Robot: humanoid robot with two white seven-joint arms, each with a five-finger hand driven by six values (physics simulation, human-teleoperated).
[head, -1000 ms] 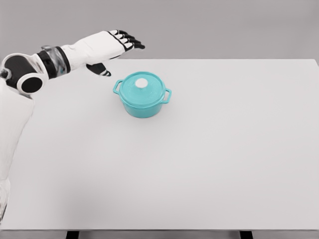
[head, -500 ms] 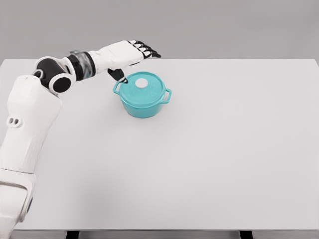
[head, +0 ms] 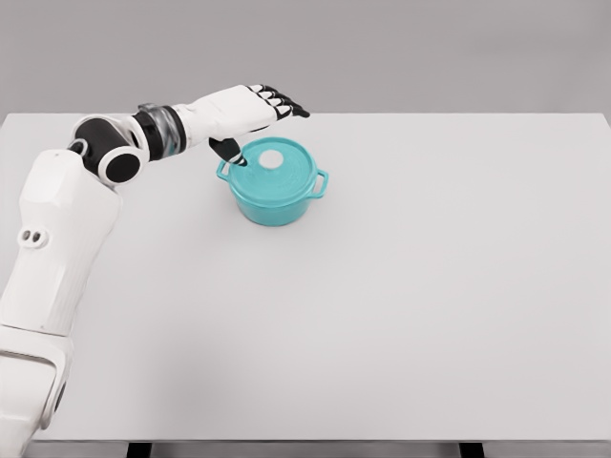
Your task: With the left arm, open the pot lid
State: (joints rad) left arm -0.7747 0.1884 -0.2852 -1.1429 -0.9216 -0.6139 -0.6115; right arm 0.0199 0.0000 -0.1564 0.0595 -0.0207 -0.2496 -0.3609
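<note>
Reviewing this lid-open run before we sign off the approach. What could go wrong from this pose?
1. The left hand hangs open behind and left of the white round knob, not over it; closing here would likely miss.
2. Its thumb sits near the teal pot's left side handle; a drop could nudge the pot across the white table.
3. The teal lid is still seated; an off-centre pull might tilt it or drag the pot.

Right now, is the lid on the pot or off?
On. The lid sits flat on the pot; the left hand isn't gripping it.
</note>
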